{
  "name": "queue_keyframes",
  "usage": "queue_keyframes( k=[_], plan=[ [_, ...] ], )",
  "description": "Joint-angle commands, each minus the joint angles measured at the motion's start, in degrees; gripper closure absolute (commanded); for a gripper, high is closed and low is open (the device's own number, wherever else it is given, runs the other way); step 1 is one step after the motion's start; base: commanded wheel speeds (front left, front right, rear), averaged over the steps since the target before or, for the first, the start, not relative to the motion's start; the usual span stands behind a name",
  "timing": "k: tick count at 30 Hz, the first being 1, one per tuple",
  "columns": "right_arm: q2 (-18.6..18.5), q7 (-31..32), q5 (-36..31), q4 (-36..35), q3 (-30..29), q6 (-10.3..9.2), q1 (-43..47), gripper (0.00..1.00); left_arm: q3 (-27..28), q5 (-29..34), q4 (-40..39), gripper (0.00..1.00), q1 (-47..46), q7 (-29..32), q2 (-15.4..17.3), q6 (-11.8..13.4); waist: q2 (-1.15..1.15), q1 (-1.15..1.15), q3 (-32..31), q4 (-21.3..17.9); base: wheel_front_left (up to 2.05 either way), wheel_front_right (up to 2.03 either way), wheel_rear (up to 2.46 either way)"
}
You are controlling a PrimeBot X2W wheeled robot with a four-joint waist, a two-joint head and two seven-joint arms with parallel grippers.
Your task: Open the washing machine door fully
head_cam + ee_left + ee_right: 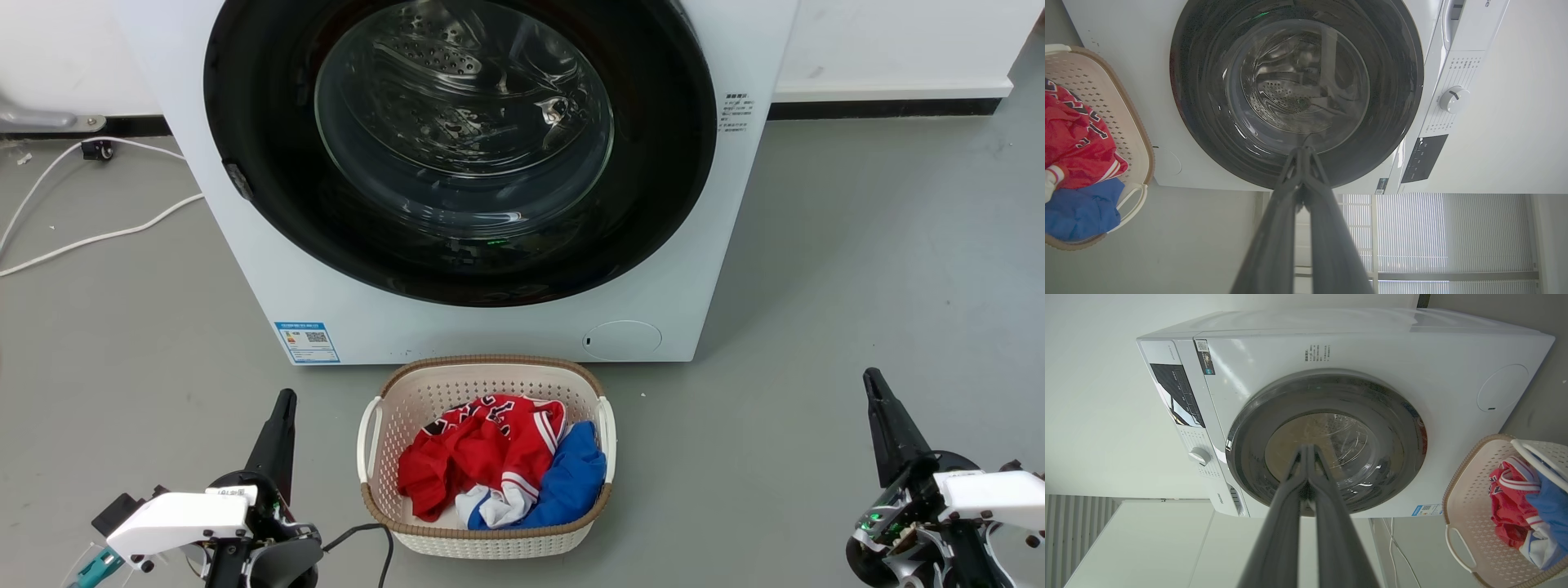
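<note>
The white washing machine [457, 327] stands straight ahead, and its big round glossy black washing machine door [245, 122] with a clear glass bowl lies flat against the front, closed. The same door [1200, 81] [1249, 428] faces both wrist cameras. My left gripper [286, 398] rests low at the left, fingertips together, shut on nothing. My right gripper [872, 377] rests low at the right, also shut and empty. Both are well short of the machine. In the wrist views the left gripper [1303, 149] and right gripper [1306, 446] each show tips touching.
A beige laundry basket [482, 371] with red, white and blue clothes [490, 457] sits on the grey floor between my grippers, just before the washer. White cables [90, 237] trail on the floor at the left. The control panel with a dial [1453, 99] is on the washer.
</note>
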Motion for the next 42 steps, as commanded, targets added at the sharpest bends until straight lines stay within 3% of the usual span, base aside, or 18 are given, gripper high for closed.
queue_keyframes(
  k=[1, 40, 41, 42],
  plan=[
    [0.18, 0.13, -0.44, 0.06, -0.08, 0.0, -0.66, 1.0, 0.16, 0.26, 0.05, 1.0, -0.46, 0.16, -0.04, -0.16, 0.0, 0.0, 0.0, 0.0, 0.0, 0.0, 0.0],
    [0.4, 0.33, -0.59, 0.08, -0.35, 0.0, -0.71, 1.0, 0.44, 0.54, 0.06, 1.0, -0.49, 0.31, -0.23, -0.16, 0.0, 0.0, 0.0, 0.0, 0.0, 0.0, 0.0],
    [0.15, 0.23, -0.32, 0.14, -0.24, 0.0, 0.08, 0.0, 0.15, 0.07, 0.17, 0.0, 0.07, 0.24, -0.15, 0.01, 0.0, 0.0, 0.0, 0.0, 0.0, 0.0, 0.0],
    [0.17, 0.12, -0.36, 0.33, -0.19, -0.01, 0.25, 0.0, 0.11, 0.08, 0.34, 0.0, 0.19, 0.13, -0.19, 0.02, 0.0, 0.0, 0.0, 0.0, 0.0, 0.0, 0.0]
  ],
)
